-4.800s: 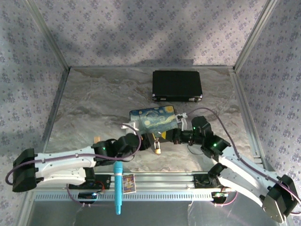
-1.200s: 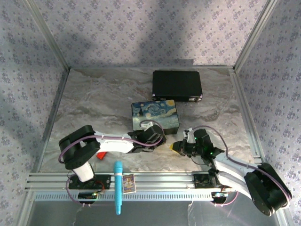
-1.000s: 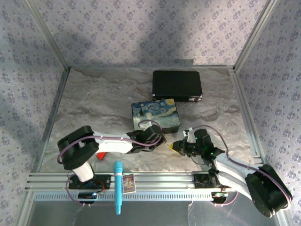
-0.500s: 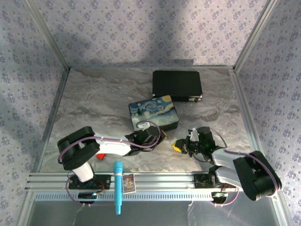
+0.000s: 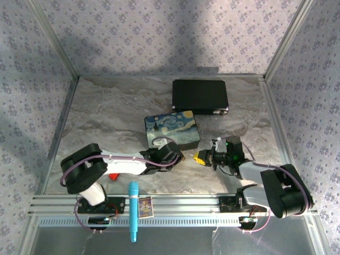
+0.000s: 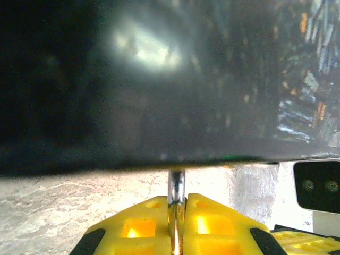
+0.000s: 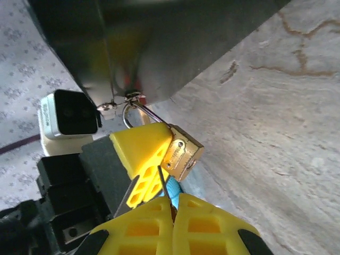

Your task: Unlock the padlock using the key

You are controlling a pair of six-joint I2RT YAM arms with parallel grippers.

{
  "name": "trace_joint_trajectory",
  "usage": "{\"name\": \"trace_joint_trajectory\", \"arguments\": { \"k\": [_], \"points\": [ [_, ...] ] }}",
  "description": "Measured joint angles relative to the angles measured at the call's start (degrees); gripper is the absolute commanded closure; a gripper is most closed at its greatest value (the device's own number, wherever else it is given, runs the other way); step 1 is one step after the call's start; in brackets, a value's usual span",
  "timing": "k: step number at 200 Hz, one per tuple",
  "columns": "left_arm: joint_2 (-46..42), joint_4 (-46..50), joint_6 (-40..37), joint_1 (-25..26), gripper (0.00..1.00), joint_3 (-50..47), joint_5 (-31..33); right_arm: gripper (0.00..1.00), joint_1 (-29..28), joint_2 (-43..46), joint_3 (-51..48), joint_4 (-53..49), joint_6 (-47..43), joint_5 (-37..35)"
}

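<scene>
the padlock (image 7: pixel 182 153) hangs by its shackle from the hasp on the painted box's (image 5: pixel 172 127) near edge. the left gripper (image 6: pixel 177 206) is pinched on a thin silver bar under that edge, seemingly the shackle. the right gripper (image 7: pixel 171 211), just off the box's near right corner, clamps the key (image 7: pixel 163 186). step: aligning the key; next, its tip must find the keyhole, unseen here.

Padlock (image 7: pixel 182 152): tiny brass-gold body with a thin silver U shackle (image 7: pixel 139 112). It hangs tilted from a small metal loop (image 7: pixel 135 97) on the dark box's (image 7: pixel 175 42) edge, just above the counter (image 7: pixel 276 138), clamped in the left pincer (image 6: pixel 177 212). Key (image 7: pixel 163 186): thin flat blade, pinched in the right pincer (image 7: pixel 171 215), tip just below the padlock's underside; can't tell if it is inserted.
</scene>
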State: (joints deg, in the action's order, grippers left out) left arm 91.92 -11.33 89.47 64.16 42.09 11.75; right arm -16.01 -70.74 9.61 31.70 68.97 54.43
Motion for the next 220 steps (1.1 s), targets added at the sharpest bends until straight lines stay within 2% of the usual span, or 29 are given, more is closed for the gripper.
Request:
{"name": "trace_joint_trajectory", "arguments": {
  "k": [29,64,116,157,220],
  "points": [
    [-2.36,0.50,-0.66,-1.88,1.00,-1.44,-0.42,1.00,-3.54,3.52,0.22,1.53,5.95,-1.88],
    [-6.71,1.09,-2.69,-4.00,1.00,-1.42,-0.44,1.00,-5.49,6.38,2.73,1.64,8.48,-3.39],
    [-8.52,0.61,-3.02,-5.60,1.00,-1.42,-1.77,1.00,-8.04,2.47,2.97,5.29,10.36,-3.87],
    [-8.50,-3.41,-1.81,-5.68,1.00,-2.12,-3.26,1.00,-8.31,1.66,3.34,7.87,10.86,-3.85],
    [-9.42,-3.39,-1.77,-6.05,1.00,-2.19,-3.41,1.00,-8.31,-1.49,3.91,10.27,11.19,-3.63]
  ]
}}
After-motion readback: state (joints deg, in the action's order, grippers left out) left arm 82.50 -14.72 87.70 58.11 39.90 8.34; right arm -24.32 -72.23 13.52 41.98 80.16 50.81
